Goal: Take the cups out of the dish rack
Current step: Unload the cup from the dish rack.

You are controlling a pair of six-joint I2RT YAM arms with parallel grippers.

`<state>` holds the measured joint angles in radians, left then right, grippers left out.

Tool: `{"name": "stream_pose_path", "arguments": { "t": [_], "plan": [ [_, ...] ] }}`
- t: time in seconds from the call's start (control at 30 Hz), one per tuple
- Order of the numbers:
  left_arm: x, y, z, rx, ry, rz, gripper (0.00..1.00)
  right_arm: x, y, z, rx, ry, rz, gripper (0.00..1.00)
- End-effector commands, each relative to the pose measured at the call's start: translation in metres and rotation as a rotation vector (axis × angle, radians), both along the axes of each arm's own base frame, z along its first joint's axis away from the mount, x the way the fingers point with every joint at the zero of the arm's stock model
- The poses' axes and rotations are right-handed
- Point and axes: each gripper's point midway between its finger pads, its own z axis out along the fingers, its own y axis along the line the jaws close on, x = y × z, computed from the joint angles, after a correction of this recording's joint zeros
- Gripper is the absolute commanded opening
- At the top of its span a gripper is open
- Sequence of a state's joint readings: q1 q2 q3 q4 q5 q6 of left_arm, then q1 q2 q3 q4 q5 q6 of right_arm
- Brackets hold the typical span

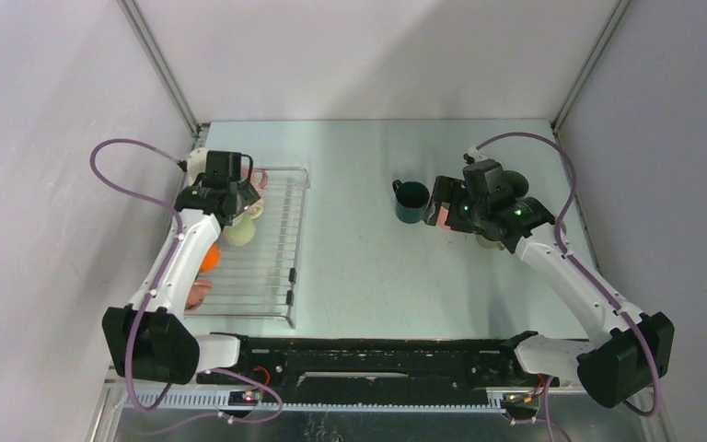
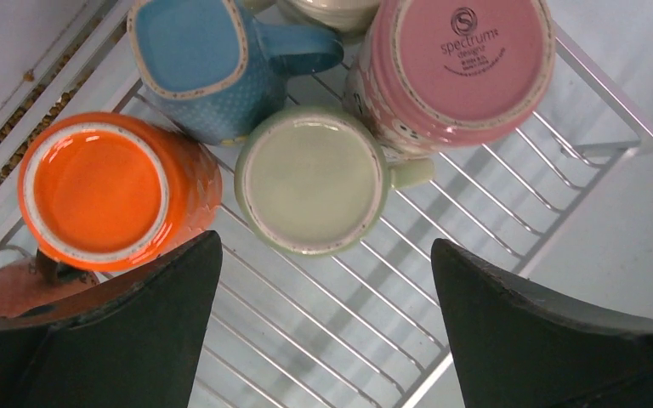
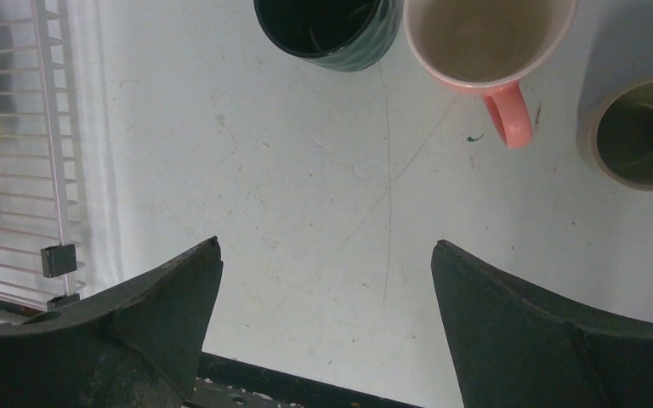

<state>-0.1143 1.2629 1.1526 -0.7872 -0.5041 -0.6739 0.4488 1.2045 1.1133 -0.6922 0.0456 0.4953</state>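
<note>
Left gripper (image 2: 323,340): we note the jaws spread as wide as they go, with nothing held. Only bare rods of the dish rack (image 2: 374,289) show between the fingers.

- Just beyond the fingertips a pale green mug (image 2: 313,183) stands base-up on the rods.
- An orange mug (image 2: 106,191) stands beside it, also inverted, close against the left finger in this view.
- Further out are a light blue mug (image 2: 200,59) and a pink mug (image 2: 463,68) with a printed base. Both are inverted and packed close to the green one.
- From above, the left gripper (image 1: 239,189) hangs over the far left part of the dish rack (image 1: 276,239), which lies on the left half of the table (image 1: 359,267).

Right gripper (image 3: 323,340): we note the jaws wide apart and empty, over bare table (image 3: 306,212).

- Past the fingertips three mugs stand upright on the table, well apart from the fingers.
- These are a dark teal mug (image 3: 327,30), a salmon-pink mug (image 3: 485,42) just beside it with its handle pointing back toward the gripper, and a beige mug (image 3: 642,132) at the right edge.
- The rack's edge (image 3: 51,170) shows at the far left.
- From above, the right gripper (image 1: 437,212) sits on the right half of the table, with the dark teal mug (image 1: 411,203) just beside it.
</note>
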Motion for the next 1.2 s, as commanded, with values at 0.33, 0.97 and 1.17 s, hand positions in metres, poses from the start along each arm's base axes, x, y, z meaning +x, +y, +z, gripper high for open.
{"name": "stream_pose_path", "arguments": {
  "t": [0.33,0.97,1.17],
  "plan": [
    [0.025,0.02,-0.045,0.046,0.077,-0.036,1.0,-0.005,0.011,0.005,0.03,-0.038,0.051,1.0],
    [0.016,0.022,-0.084,0.043,0.17,-0.051,1.0,-0.009,0.013,-0.006,0.046,-0.026,0.048,0.99],
    [0.01,0.02,-0.085,0.022,0.152,-0.046,1.0,-0.011,0.015,-0.012,0.048,-0.019,0.051,1.0]
  ]
}}
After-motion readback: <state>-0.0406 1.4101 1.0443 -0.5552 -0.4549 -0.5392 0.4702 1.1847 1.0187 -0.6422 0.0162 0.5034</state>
